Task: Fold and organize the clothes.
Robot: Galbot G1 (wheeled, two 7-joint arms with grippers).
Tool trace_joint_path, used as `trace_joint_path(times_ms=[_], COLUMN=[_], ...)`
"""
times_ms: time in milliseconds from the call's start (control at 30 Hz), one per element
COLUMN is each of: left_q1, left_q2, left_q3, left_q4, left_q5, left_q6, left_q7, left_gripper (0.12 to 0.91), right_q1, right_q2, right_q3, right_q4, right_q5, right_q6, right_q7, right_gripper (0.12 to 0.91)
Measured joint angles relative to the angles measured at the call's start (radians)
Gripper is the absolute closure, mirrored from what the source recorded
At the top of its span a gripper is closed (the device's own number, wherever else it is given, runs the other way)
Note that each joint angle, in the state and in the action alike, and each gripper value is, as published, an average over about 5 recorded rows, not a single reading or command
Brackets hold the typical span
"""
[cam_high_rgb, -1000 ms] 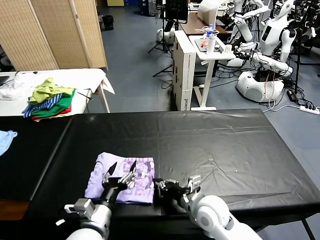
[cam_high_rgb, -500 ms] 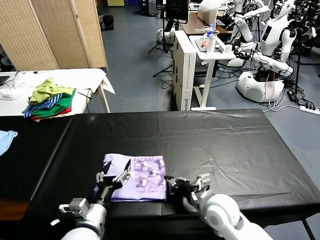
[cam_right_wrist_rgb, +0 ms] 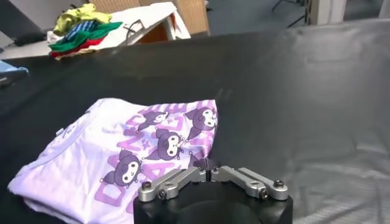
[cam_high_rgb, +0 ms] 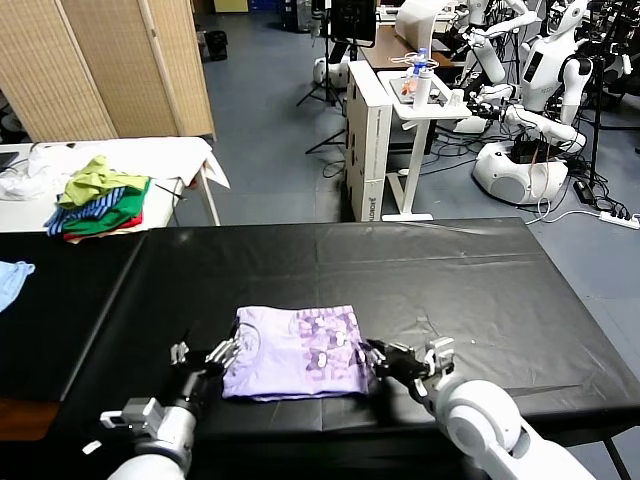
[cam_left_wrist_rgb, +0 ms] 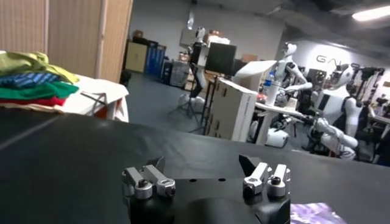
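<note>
- A black table (cam_high_rgb: 450,280) fills the foreground of a robot lab, with a grey floor behind it.
- At the near edge the left gripper (cam_high_rgb: 205,355) hovers just left of the T-shirt (cam_high_rgb: 290,352), its fingers spread wide and holding nothing.
- The right gripper (cam_high_rgb: 405,362) sits at the shirt's right edge. In the right wrist view its fingertips nearly meet at the hem, so whether it pinches cloth cannot be told.
- The T-shirt lies folded flat on the table near the front edge, between the two grippers, purple print up.
- A light blue cloth (cam_high_rgb: 12,280) lies at the table's far left.
- Beyond that, a heap of clothes (cam_high_rgb: 98,198) rests on a white side table (cam_high_rgb: 190,152).
- Farther back stand a wicker screen (cam_high_rgb: 110,65), a white stand (cam_high_rgb: 385,140) and white robots (cam_high_rgb: 545,90).
</note>
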State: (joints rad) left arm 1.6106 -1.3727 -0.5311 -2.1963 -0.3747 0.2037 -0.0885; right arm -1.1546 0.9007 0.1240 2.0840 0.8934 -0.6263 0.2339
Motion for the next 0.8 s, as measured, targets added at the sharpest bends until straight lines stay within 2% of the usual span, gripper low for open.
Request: trace_joint_path(times_ms=[200, 300, 400, 600, 800], left_q1=[0.015, 0.028, 0.047, 0.109, 0.211], left_q2=[0.017, 0.028, 0.037, 0.059, 0.102], left_q3=[-0.002, -0.005, -0.011, -0.04, -0.087], left_q4=[-0.013, -0.018, -0.026, -0.06, -0.107], left_q5=[-0.017, -0.02, -0.028, -0.065, -0.085], left_q6=[-0.035, -0.055, -0.067, -0.035, -0.043], left_q7=[-0.003, -0.009, -0.019, -0.057, -0.073], left_gripper=[0.123, 0.123, 0.123, 0.123, 0.123], right_q1=[-0.029, -0.044, -0.062, -0.124, -0.245], right_q2=[-0.031, -0.041, -0.049, -0.05, -0.04], right_q3=[0.04, 0.062, 0.086, 0.147, 0.225], right_q4=[0.036, 0.048, 0.057, 0.087, 0.123], right_q5=[-0.034, -0.072, -0.117, -0.218, -0.286], right_q6=[0.019, 0.047, 0.078, 0.163, 0.272], right_q7=[-0.018, -0.035, -0.052, -0.081, -0.101], right_gripper=[0.273, 0.145, 0.123, 0.118, 0.118])
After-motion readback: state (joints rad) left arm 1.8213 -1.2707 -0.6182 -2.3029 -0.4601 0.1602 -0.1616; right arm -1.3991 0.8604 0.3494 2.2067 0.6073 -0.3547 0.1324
